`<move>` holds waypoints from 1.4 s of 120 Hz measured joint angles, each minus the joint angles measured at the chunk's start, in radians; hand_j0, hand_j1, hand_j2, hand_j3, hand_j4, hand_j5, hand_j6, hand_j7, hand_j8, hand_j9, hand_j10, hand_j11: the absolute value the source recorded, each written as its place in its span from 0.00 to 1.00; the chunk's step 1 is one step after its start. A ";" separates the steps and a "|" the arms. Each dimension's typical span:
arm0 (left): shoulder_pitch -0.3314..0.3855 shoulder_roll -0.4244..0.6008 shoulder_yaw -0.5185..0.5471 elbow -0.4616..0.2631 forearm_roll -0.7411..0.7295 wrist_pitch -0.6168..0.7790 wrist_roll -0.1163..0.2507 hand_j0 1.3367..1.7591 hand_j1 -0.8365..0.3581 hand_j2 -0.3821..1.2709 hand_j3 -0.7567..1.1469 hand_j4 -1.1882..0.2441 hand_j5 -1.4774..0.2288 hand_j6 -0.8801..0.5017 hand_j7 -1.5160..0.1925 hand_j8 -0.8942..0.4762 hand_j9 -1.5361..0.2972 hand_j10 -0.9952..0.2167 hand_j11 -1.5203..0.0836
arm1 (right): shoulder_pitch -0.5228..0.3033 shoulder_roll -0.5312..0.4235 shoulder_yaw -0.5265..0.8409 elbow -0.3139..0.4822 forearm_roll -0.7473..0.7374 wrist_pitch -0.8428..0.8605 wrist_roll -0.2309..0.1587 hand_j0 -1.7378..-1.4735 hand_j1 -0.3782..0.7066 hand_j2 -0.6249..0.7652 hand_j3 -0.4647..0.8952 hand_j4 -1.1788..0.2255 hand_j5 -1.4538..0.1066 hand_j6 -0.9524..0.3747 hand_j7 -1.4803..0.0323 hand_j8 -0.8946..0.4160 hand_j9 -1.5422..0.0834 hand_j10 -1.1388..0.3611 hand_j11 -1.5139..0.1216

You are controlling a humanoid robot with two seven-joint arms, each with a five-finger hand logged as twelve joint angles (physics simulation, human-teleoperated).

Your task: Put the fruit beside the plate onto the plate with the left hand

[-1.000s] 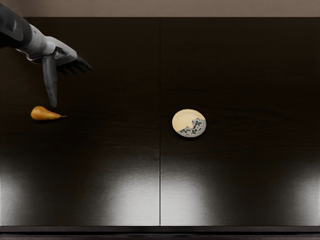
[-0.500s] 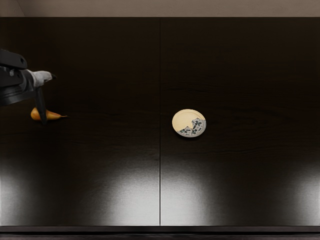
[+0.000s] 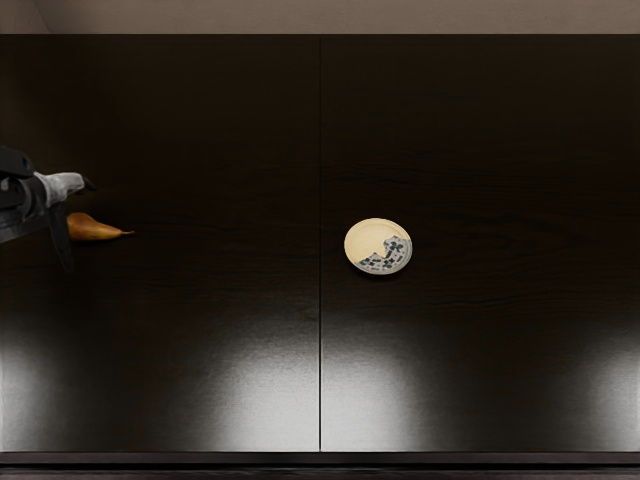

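Left hand [image 3: 35, 197] shifted leftward, lower | fingers: cannot tell | pear [image 3: 97, 229] on table [image 3: 200, 350], off plate [image 3: 378, 246]

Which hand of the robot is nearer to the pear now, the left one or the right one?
Left. The left hand is beside the pear, at its thick end by the picture's left edge; contact is unclear. The right hand is not in view.

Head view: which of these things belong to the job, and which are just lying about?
Belong to the job:
pear
plate
left hand, beside the pear

Just there:
dark table under them
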 joint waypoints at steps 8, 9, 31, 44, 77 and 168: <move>0.002 0.000 -0.003 0.012 0.001 0.012 -0.001 0.76 0.86 0.25 0.40 0.74 0.77 0.54 0.79 0.56 0.74 0.71 0.84 | 0.000 0.000 0.000 0.000 0.000 0.000 0.000 0.30 0.04 0.45 0.34 0.83 0.93 0.71 0.97 0.68 0.94 0.75 0.92; 0.002 0.000 -0.003 0.013 0.001 0.013 -0.001 0.76 0.86 0.25 0.40 0.74 0.76 0.54 0.79 0.55 0.74 0.71 0.84 | 0.000 0.000 0.000 0.000 0.000 0.000 0.000 0.30 0.04 0.45 0.34 0.83 0.93 0.71 0.97 0.68 0.94 0.75 0.92; 0.021 0.014 -0.007 0.026 0.009 0.024 -0.047 0.76 0.82 0.25 0.40 0.71 0.73 0.51 0.75 0.52 0.71 0.68 0.80 | 0.000 0.000 0.000 0.000 0.000 0.000 0.000 0.30 0.04 0.45 0.34 0.83 0.93 0.71 0.97 0.68 0.94 0.75 0.92; 0.047 0.016 -0.015 0.045 0.010 0.025 -0.071 0.76 0.80 0.25 0.40 0.70 0.72 0.50 0.74 0.51 0.70 0.67 0.80 | 0.000 0.000 0.000 0.000 0.000 0.000 0.000 0.30 0.04 0.45 0.34 0.83 0.93 0.71 0.97 0.68 0.94 0.75 0.92; 0.052 0.008 -0.036 0.064 0.010 0.025 -0.086 0.76 0.77 0.26 0.40 0.67 0.69 0.47 0.72 0.49 0.68 0.64 0.77 | 0.000 0.000 0.000 0.000 0.000 0.000 0.000 0.30 0.04 0.45 0.34 0.83 0.93 0.71 0.97 0.68 0.94 0.75 0.92; 0.037 0.034 -0.034 -0.062 -0.007 0.177 -0.086 0.76 0.74 0.26 0.40 0.65 0.67 0.45 0.69 0.47 0.66 0.61 0.74 | 0.000 0.000 0.000 0.000 0.000 0.000 0.000 0.30 0.04 0.45 0.34 0.83 0.93 0.71 0.97 0.68 0.94 0.75 0.92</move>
